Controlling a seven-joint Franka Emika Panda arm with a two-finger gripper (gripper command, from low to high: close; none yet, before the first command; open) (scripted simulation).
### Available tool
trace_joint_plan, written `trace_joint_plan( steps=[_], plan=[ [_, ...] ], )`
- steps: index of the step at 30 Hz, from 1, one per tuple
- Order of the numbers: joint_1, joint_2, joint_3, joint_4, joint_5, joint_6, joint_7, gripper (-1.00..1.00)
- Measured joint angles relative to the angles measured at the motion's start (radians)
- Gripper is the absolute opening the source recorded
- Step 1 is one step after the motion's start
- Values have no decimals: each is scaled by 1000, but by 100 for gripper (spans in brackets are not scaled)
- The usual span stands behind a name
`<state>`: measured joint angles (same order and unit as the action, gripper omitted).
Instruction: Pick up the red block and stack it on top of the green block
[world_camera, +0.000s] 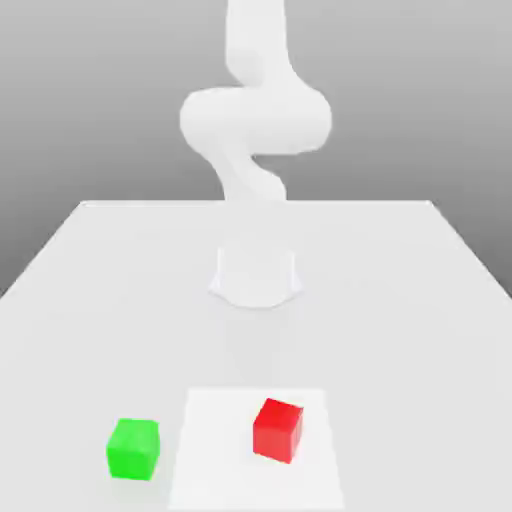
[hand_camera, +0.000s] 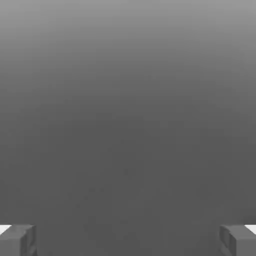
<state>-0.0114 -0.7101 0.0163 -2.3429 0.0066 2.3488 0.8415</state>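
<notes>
Exterior view, clock laid flat on the picture with twelve at the top: the red block (world_camera: 277, 431) sits on a pale square (world_camera: 210, 480) on the table (world_camera: 420, 320), a bit toward three o'clock from the square's middle. The green block (world_camera: 133, 449) is on the table just off the square, roughly nine o'clock from the red one. The arm (world_camera: 255, 120) stands up at about twelve. Red's twisted a little against the square's edges, and green looks straighter.

In the hand view the gripper (hand_camera: 128, 241) has its jaws spread wide with nothing between them, so it's released and empty. There's plain grey backdrop past them, so I'd guess the hand isn't aimed down at the blocks.

Step in hand, as I read it, is getting to red. I'd point the hand straight down above it first, then turn the wrist to match that twist so each jaw lands flat on a side face. Drop in with the jaws wide, centre on the block, squeeze gently. Come in crooked and you'd probably nudge or spin it.

As for containers, closest we get is that square, which looks flat, more mat than tray, and red is what it carries. Green's straight on the tabletop.
</notes>
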Motion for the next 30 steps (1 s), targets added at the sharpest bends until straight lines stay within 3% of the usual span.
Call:
trace_joint_plan(
  steps=[20,26,27,30],
  plan=[
    [-42,733,102,-347,-22,397,392,0],
    [-11,951,59,-336,-86,570,458,0],
    [-3,979,49,-332,-93,594,464,-100],
    [-3,979,49,-332,-94,595,464,-100]
  ],
)
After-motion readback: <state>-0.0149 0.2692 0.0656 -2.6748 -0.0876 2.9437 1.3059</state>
